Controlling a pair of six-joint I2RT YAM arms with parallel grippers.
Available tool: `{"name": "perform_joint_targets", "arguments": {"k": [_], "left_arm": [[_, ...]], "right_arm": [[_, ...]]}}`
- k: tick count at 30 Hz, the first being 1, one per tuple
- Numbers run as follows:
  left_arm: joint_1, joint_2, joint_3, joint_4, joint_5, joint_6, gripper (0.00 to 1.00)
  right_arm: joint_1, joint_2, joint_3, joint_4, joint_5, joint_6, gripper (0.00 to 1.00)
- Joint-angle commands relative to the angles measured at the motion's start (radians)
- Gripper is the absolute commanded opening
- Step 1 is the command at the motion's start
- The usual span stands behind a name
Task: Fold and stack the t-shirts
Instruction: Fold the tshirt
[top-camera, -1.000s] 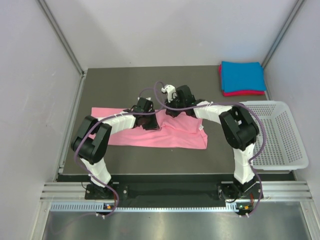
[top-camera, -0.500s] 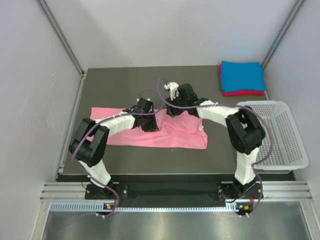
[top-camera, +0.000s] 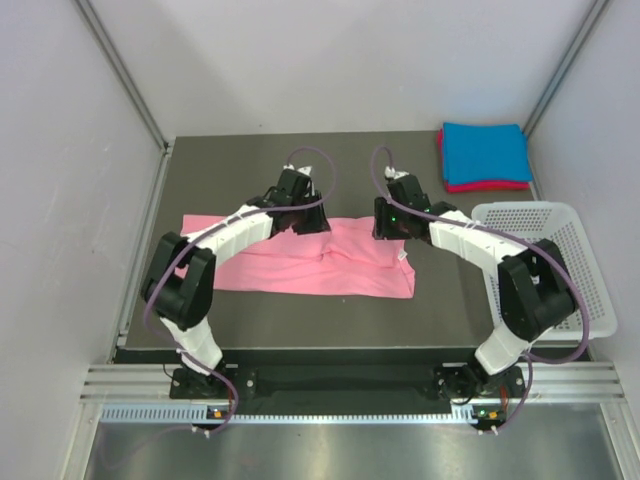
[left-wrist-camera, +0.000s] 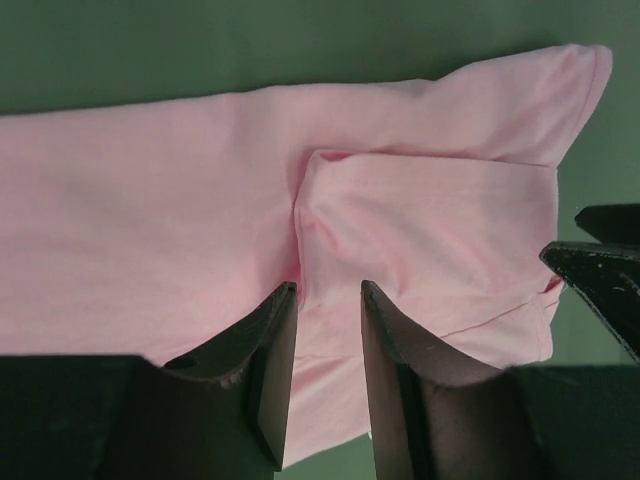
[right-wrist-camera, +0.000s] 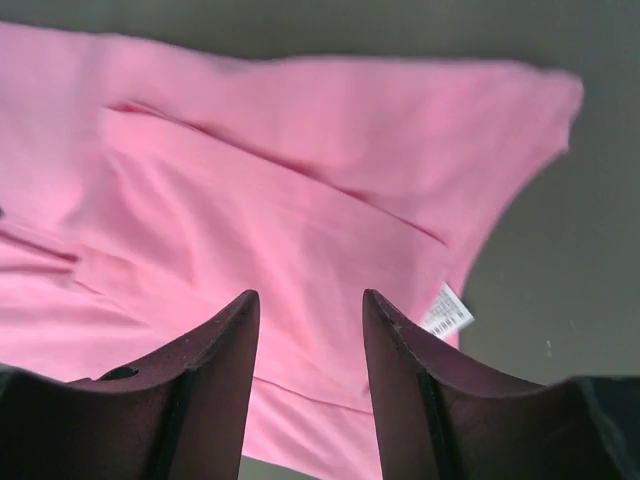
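Two end effectors hang over the far edge of the light pink t-shirt (top-camera: 300, 270), and both stand with their jaws apart. The left end effector (left-wrist-camera: 328, 290) has a narrow gap between its fingers (left-wrist-camera: 270, 350); nothing is pinched there, and pink cloth shows through the gap below the tips. The tips are clear of the cloth. The right end effector (right-wrist-camera: 310, 295) stands a little wider, its fingers (right-wrist-camera: 400, 380) also bare, with the shirt spread beneath them.

Seen from above, the left end effector (top-camera: 310, 222) is over the shirt's middle at its far edge, where a rumpled fold (left-wrist-camera: 420, 230) rises. The right end effector (top-camera: 386, 230) is nearer the shirt's right end, close to a white label (right-wrist-camera: 447, 310) at the hem.

The pink shirt lies as a long flat band across the middle of the dark counter (top-camera: 230, 165). At the far right corner a folded bright blue t-shirt (top-camera: 485, 150) rests on a magenta-red t-shirt (top-camera: 480, 186). A white mesh basket (top-camera: 530, 208) sits at the right edge, well apart from the pink shirt. Pale walls (top-camera: 350, 60) enclose the counter.
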Motion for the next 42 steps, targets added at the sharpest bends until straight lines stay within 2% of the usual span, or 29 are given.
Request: {"name": "perform_joint_targets", "arguments": {"k": [1,5,19,35,38,39,41,42], "left_arm": [[0.002,0.105,0.073,0.041,0.056,0.073,0.37],[0.004,0.18,0.119,0.051,0.117,0.113,0.37],[0.004,0.251,0.167,0.074,0.125,0.171,0.38],[0.004,0.292,0.194,0.085,0.143,0.182,0.34],[0.004,0.299,0.199,0.08,0.149,0.182,0.31],[0.004,0.297,0.199,0.079,0.148,0.179,0.31],[0.004,0.294,0.196,0.077,0.148,0.174,0.31],[0.004,0.289,0.193,0.077,0.146,0.171,0.31]], "right_arm": [[-0.041,-0.033,-0.049,-0.016,0.023,0.081,0.46],[-0.076,-0.03,-0.088,0.018,-0.006,0.11,0.45],[-0.105,0.013,-0.135,0.131,-0.063,0.115,0.41],[-0.113,0.038,-0.143,0.116,-0.049,0.161,0.39],[-0.113,0.022,-0.157,0.151,-0.055,0.152,0.31],[-0.113,0.016,-0.163,0.157,-0.058,0.148,0.21],[-0.113,-0.008,-0.171,0.16,-0.067,0.141,0.1],[-0.11,-0.019,-0.181,0.16,-0.076,0.141,0.01]]}}
